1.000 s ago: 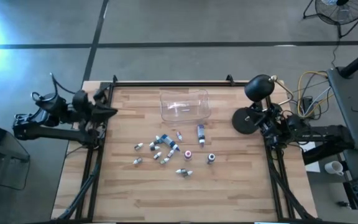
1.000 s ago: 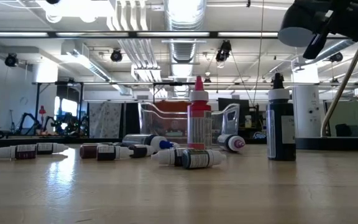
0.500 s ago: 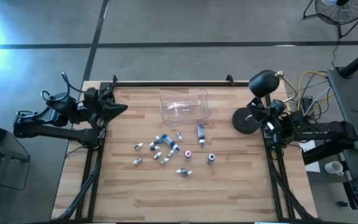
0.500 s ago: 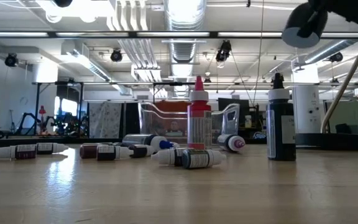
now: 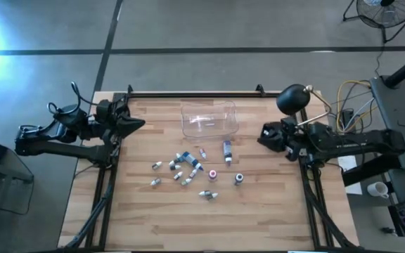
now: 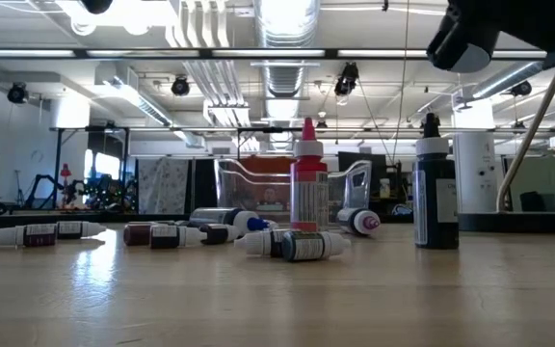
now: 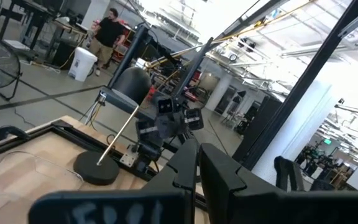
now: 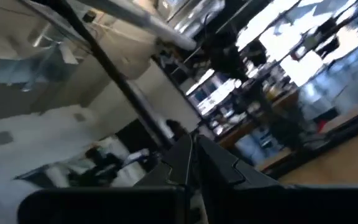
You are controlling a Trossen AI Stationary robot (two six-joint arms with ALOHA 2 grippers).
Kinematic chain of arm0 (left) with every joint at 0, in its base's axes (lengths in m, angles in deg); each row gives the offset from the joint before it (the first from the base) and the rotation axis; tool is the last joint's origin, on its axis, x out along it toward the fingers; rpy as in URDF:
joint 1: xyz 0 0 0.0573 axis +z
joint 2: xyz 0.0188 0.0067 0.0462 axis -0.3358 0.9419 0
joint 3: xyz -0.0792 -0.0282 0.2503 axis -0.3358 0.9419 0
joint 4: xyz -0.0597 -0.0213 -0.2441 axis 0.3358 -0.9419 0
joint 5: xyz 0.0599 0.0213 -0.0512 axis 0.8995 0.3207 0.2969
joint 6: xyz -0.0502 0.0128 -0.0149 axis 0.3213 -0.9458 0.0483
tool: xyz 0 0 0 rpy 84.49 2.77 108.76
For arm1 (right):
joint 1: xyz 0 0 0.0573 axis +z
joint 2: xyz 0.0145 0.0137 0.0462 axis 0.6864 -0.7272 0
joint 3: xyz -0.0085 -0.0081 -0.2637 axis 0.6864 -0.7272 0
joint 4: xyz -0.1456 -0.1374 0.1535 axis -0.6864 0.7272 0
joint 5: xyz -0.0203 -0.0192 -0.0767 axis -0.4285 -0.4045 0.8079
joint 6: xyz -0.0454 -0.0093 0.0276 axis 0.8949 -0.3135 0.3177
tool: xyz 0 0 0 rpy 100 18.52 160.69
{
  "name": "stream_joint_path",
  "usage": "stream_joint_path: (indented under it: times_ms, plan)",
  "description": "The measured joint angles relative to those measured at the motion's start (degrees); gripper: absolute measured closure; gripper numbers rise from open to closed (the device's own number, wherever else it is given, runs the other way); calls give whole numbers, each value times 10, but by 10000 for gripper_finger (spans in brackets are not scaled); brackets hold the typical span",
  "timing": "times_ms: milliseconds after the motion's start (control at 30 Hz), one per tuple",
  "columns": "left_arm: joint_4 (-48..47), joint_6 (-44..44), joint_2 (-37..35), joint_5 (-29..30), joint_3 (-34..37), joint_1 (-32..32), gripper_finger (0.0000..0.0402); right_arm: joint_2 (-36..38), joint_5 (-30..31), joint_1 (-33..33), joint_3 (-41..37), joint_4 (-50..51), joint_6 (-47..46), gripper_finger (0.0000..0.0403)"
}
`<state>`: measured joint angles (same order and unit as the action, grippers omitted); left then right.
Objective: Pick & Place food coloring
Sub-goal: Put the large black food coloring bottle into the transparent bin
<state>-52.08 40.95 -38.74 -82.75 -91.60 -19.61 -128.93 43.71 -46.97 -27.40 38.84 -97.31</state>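
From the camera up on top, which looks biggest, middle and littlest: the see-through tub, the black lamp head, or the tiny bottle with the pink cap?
1. The clear plastic tub looks largest.
2. The black lamp head looks smaller, though it stands higher, nearer the camera, which flatters it.
3. The pink-capped bottle looks smallest.

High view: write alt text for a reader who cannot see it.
About a dozen tiny whitish food-coloring dropper bottles lie scattered mid-table on the wooden table, just in front of a clear plastic tub. The left gripper and right gripper hover shut at opposite edges.
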Motion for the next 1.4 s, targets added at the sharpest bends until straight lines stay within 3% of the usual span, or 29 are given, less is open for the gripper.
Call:
stream_joint_path:
  times_ms: [167,367,467,667,767,867,1067,1167,1400]
  plan:
    - [-13,-15,0,0,0,0,402,-56,-108,4,13,43,-159,385]
    - [-65,-12,0,5,0,0,402,-89,-147,71,27,274,-234,385]
    - [-93,-8,4,25,0,0,402,-96,-96,125,41,392,-238,385]
    - [-138,-35,14,65,0,0,402,-95,118,231,91,566,-268,385]
    - [-142,-48,21,67,0,0,402,-96,187,270,118,602,-291,385]
    - [-142,-52,26,67,0,0,402,-103,183,293,126,601,-329,385]
    - [-142,-51,40,60,0,0,402,-130,93,297,106,604,-357,385]
    - [-143,-51,48,57,0,0,402,-147,91,298,93,604,-400,384]
    - [-144,-47,65,58,0,0,402,-194,91,299,100,608,-379,321]
